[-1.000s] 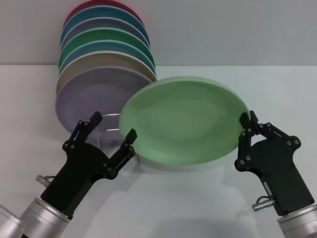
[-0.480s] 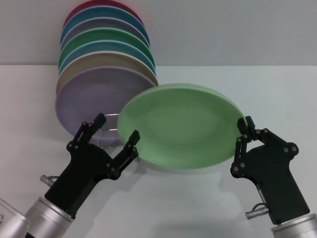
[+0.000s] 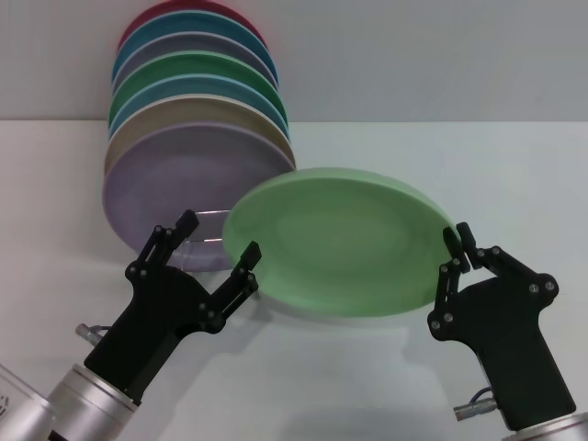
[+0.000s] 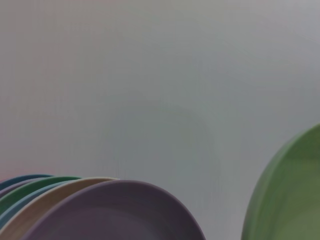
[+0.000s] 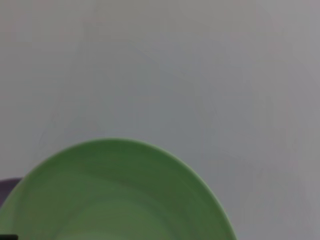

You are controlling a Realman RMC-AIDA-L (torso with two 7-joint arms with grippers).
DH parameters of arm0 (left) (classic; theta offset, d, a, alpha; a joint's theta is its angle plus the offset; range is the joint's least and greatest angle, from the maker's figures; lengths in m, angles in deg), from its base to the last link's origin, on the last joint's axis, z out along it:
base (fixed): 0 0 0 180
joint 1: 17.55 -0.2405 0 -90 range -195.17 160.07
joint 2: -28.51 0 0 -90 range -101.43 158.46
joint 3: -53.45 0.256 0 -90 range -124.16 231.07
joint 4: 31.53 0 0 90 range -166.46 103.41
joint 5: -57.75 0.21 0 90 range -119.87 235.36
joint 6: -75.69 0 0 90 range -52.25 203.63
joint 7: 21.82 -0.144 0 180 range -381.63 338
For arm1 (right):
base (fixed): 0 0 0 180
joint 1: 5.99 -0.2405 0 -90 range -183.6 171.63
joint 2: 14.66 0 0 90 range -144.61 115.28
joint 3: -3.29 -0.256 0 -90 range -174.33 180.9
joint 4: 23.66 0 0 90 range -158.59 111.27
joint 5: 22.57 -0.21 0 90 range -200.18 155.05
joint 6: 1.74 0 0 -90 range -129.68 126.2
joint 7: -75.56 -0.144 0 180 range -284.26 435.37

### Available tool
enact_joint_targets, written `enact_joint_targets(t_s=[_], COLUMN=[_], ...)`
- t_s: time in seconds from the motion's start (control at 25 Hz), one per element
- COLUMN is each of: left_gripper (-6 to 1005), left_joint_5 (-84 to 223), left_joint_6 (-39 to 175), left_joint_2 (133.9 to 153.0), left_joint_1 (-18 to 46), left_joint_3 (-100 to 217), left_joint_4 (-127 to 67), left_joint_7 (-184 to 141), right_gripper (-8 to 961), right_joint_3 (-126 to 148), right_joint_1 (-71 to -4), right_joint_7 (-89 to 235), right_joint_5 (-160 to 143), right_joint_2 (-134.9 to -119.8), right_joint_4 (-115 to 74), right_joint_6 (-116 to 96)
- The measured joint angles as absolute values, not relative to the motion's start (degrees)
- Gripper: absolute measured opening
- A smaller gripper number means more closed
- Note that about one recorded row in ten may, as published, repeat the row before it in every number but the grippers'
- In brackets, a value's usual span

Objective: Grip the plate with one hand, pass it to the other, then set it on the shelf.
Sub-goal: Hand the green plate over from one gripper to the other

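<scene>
My right gripper (image 3: 457,244) is shut on the right rim of the light green plate (image 3: 340,243) and holds it tilted above the table. The plate also shows in the right wrist view (image 5: 115,195) and at the edge of the left wrist view (image 4: 290,200). My left gripper (image 3: 219,235) is open at the plate's left rim, which sits between its two fingers in the head view; I cannot tell if they touch it. The thin silver wire shelf (image 3: 207,226) stands just behind the left gripper, partly hidden by it.
A row of upright coloured plates (image 3: 197,101) leans at the back left, with a lilac plate (image 3: 170,184) in front, also seen in the left wrist view (image 4: 120,215). The white table (image 3: 514,175) stretches to the right.
The right gripper has turned a little and the plate has turned with it. The left gripper has edged right toward the plate's left rim, still open.
</scene>
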State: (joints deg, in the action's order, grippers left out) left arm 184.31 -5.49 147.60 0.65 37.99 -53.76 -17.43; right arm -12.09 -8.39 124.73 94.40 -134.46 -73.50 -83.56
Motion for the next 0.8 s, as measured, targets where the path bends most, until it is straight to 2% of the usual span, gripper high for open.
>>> enact_joint_targets(t_s=[0.56,0.8], left_gripper=[783,564], left_joint_5=[184.31,184.31], left_joint_6=[-4.72,-4.56], left_joint_2=[147.6,147.6], left_joint_1=[0.66,0.9], left_joint_3=[38.5,38.77], left_joint_4=[-53.68,-53.59], left_joint_7=[-17.42,-17.43], right_gripper=[71,75], right_joint_3=[-11.29,-11.16], right_joint_1=[-8.53,-8.83], right_joint_7=[126.12,126.14], right_joint_5=[93.24,92.82], right_joint_2=[-134.46,-134.46], right_joint_4=[-73.75,-73.76], right_joint_6=[-84.27,-84.28])
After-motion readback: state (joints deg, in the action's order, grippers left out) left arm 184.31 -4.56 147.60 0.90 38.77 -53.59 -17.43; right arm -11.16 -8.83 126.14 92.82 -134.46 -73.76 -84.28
